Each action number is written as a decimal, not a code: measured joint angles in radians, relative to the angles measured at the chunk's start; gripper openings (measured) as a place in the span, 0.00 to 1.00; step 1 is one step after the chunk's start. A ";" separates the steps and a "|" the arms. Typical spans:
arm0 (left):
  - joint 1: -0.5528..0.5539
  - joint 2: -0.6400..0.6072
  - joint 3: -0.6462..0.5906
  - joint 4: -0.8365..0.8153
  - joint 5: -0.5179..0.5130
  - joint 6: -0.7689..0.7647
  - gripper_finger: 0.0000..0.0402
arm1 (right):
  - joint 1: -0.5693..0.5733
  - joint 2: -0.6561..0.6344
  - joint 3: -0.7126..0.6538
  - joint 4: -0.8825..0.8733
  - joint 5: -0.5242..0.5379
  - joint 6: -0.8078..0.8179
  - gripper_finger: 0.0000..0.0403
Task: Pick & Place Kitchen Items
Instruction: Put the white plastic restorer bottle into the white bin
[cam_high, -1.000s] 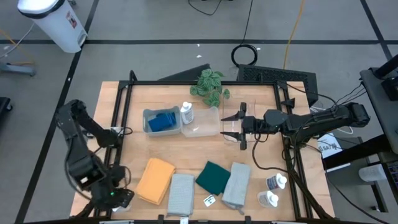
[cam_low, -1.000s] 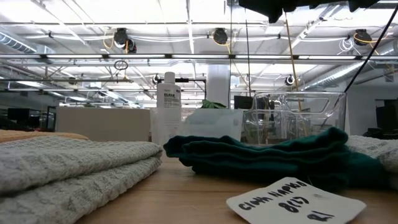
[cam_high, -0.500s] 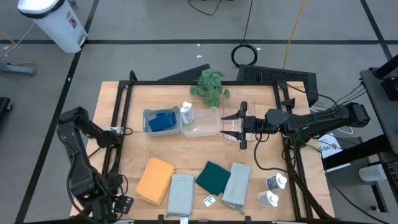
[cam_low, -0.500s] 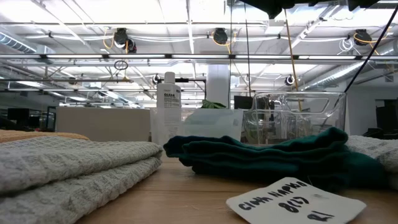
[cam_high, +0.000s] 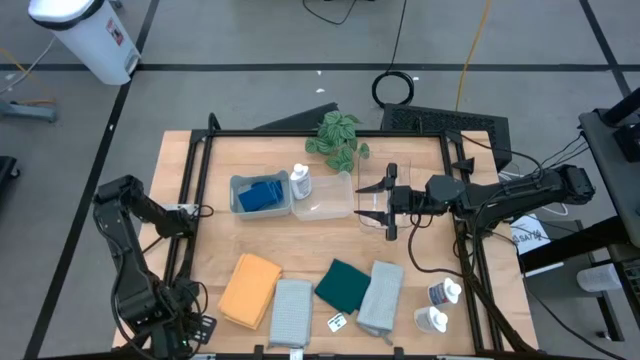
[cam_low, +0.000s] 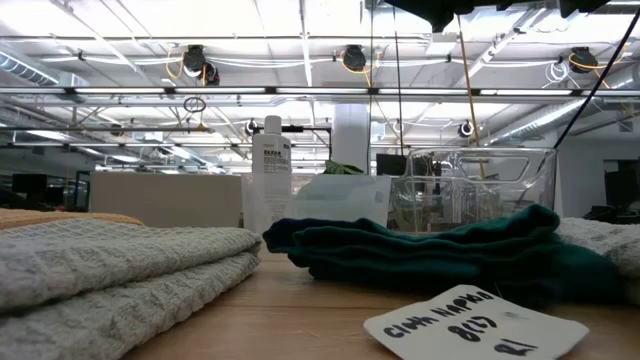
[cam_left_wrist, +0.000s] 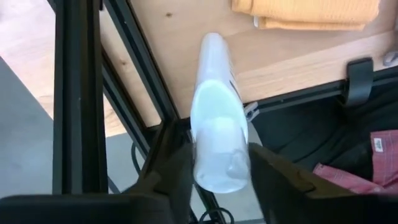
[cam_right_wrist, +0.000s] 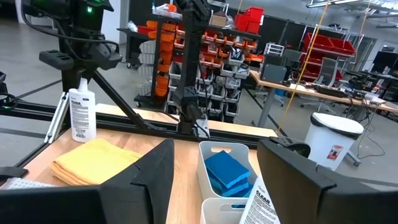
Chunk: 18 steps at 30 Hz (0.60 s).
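White squeeze bottle (cam_left_wrist: 217, 134) between left gripper (cam_left_wrist: 214, 180) fingers, front-left table corner.

**Left arm drawn back to the table's front-left corner; jaws closed in on a bottle**

Against the frame one second earlier, the left arm's lower section sits further toward the table's front-left corner in the high view. Half a second ago it was almost where it is now. The left gripper (cam_left_wrist: 217, 171) now has its fingers (cam_left_wrist: 177, 174) pressed against both sides of a white squeeze bottle (cam_left_wrist: 217, 130), having narrowed within the last second.
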<state>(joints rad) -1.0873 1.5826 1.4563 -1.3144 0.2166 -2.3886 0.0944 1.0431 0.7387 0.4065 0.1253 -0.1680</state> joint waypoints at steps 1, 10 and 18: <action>0.000 0.000 0.000 0.000 -0.007 0.000 0.32 | 0.000 0.000 0.000 0.000 0.000 0.000 0.50; 0.000 -0.021 0.010 -0.120 -0.005 -0.004 0.29 | 0.000 0.000 0.000 0.000 0.000 0.001 0.50; 0.013 -0.101 0.138 -0.256 -0.136 0.011 0.29 | 0.000 0.000 0.000 0.000 0.000 0.002 0.50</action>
<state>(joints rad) -1.0743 1.4819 1.5942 -1.5708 0.0806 -2.3773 0.0944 1.0431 0.7387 0.4065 0.1253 -0.1662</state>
